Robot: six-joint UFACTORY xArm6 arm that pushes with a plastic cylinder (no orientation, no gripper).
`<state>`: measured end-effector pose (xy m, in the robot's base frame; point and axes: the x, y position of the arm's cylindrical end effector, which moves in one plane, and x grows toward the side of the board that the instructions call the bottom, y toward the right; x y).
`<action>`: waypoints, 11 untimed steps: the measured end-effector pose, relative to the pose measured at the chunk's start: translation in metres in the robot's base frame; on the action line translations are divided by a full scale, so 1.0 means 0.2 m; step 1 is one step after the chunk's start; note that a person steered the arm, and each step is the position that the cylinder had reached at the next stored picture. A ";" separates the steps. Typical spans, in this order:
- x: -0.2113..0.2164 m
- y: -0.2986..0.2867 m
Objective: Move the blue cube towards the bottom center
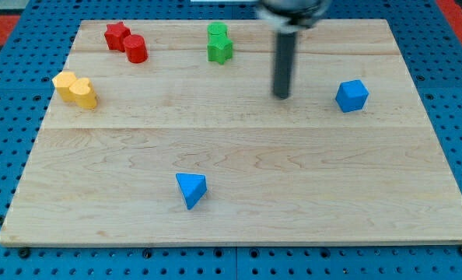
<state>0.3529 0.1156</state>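
Jaws: none on this arm, so no released or clenched state; just a dark rod.
My tip (281,96): down on the bench (239,210), touching no block.
Blue cube (351,96): just off to the view's right of my tip, apart from it.
Blue triangle (190,189): well below my tip, towards the view's left.
Green blocks (218,43): up and left of my tip.

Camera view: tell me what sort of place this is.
Probably a robotics lab bench for pushing tests: a wooden board sits on a blue perforated base, small coloured blocks such as the blue cube lie scattered, and my tip is moving left of that cube.
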 end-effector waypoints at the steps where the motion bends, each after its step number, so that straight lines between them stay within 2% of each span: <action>1: -0.12 0.28; 2: 0.11 0.55; 3: 0.17 0.32; 4: 0.19 -0.10; 5: 0.26 0.01; 6: 0.25 0.26; 7: 0.52 0.15; 8: 0.50 -0.24; 9: 0.34 -0.35; 10: 0.36 -0.60; 11: 0.63 -0.80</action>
